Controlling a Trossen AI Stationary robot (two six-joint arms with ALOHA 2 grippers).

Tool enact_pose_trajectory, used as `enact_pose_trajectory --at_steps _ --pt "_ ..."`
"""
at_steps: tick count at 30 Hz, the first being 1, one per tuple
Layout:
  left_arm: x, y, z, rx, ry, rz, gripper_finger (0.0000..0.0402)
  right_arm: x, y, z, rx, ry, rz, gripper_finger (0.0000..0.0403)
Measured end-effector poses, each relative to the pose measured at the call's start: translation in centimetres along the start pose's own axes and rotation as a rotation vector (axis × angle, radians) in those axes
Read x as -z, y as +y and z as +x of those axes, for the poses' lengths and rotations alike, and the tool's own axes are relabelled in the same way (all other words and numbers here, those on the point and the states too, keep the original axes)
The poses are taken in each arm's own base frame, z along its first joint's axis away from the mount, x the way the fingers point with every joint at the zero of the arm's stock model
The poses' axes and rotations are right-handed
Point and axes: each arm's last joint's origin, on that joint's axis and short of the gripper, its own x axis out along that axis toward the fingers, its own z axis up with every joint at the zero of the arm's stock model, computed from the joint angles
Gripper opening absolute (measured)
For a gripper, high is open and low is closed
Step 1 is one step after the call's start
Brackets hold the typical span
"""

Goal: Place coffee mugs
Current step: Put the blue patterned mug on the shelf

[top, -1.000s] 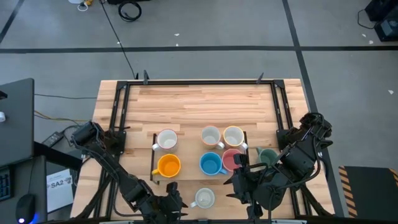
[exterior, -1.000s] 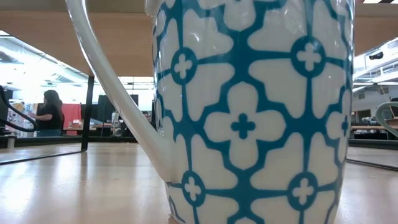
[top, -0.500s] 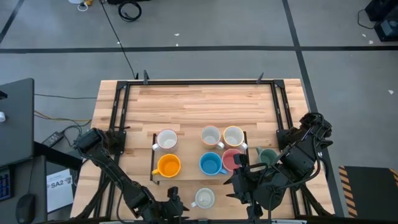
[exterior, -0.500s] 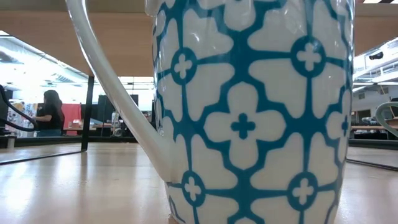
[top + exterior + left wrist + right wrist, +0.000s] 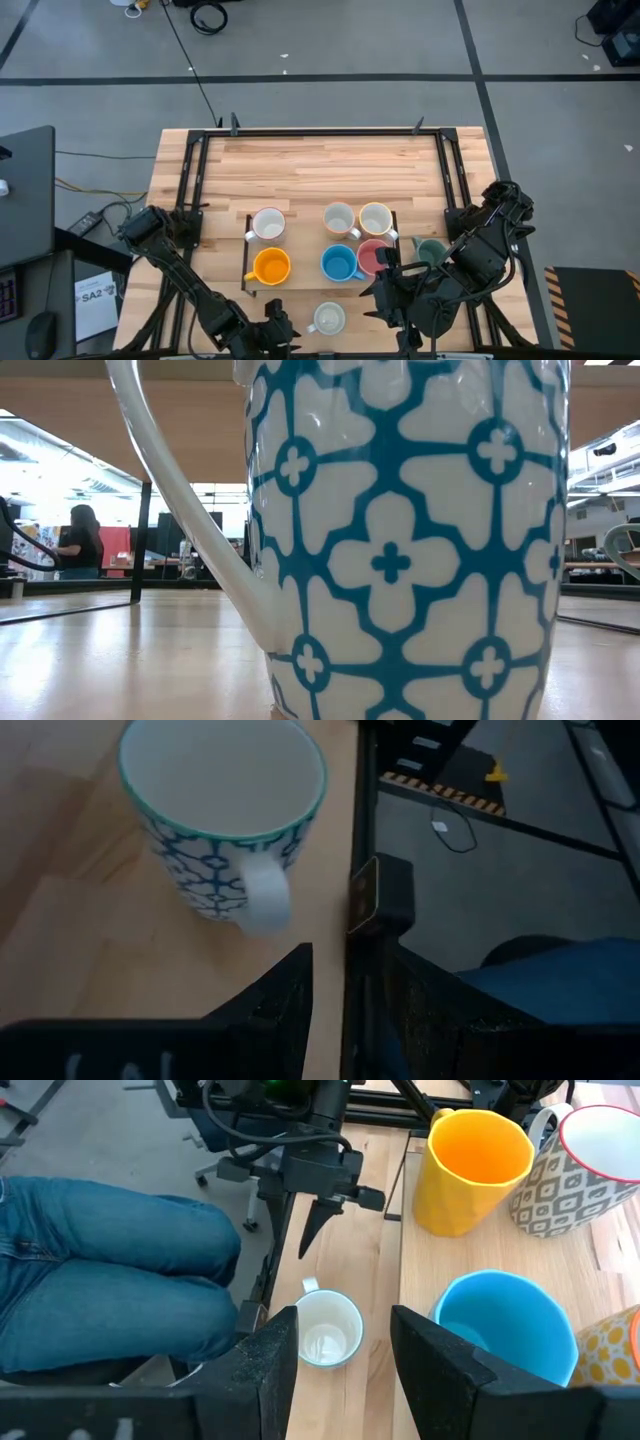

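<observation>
A white mug with a blue pattern (image 5: 326,318) stands upright on the wood near the table's near edge; it fills the low view (image 5: 400,550). My left gripper (image 5: 273,326) sits open just left of it, its handle (image 5: 265,900) turned toward the fingers, with a gap between. My right gripper (image 5: 385,290) hovers open to the right, the same mug (image 5: 325,1330) showing far below between its fingers. The orange (image 5: 270,266), blue (image 5: 339,263), pink (image 5: 376,256) and three white or cream mugs stand on a dark-framed tray (image 5: 247,250). The dark green mug (image 5: 430,250) stands right of it.
A small black block with an orange face (image 5: 378,905) sits at the table's near edge beside the patterned mug. A seated person's blue-jeaned legs (image 5: 100,1270) are just beyond that edge. Bare wood (image 5: 320,170) stretches across the far half of the table.
My left arm has come down a little, lowering its gripper beside the patterned mug. The mugs and the right arm have kept still.
</observation>
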Motion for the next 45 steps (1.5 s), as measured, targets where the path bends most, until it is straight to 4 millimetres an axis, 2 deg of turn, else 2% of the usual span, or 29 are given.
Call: enact_pose_trajectory --at_steps 13,22,25,34,45 --pt "-0.5 0.3 0.3 0.004 -0.006 0.01 0.013 0.0 0.0 0.0 0.0 0.001 0.0 0.0166" --pt "-1.2 1.1 0.9 -0.015 0.007 -0.114 0.0132 0.0 0.0 0.0 0.0 0.0 0.0 0.0166" --pt "-1.3 1.2 1.0 -0.01 0.016 -0.118 0.0145 0.0 0.0 0.0 0.0 0.0 0.0 0.0166" --pt "-1.2 1.5 1.1 -0.034 0.037 -0.103 0.022 0.0 0.0 0.0 0.0 0.0 0.0 0.0166" --pt "-1.8 2.2 1.5 -0.055 0.035 -0.115 0.0227 0.0 0.0 0.0 0.0 0.001 0.0 0.0166"
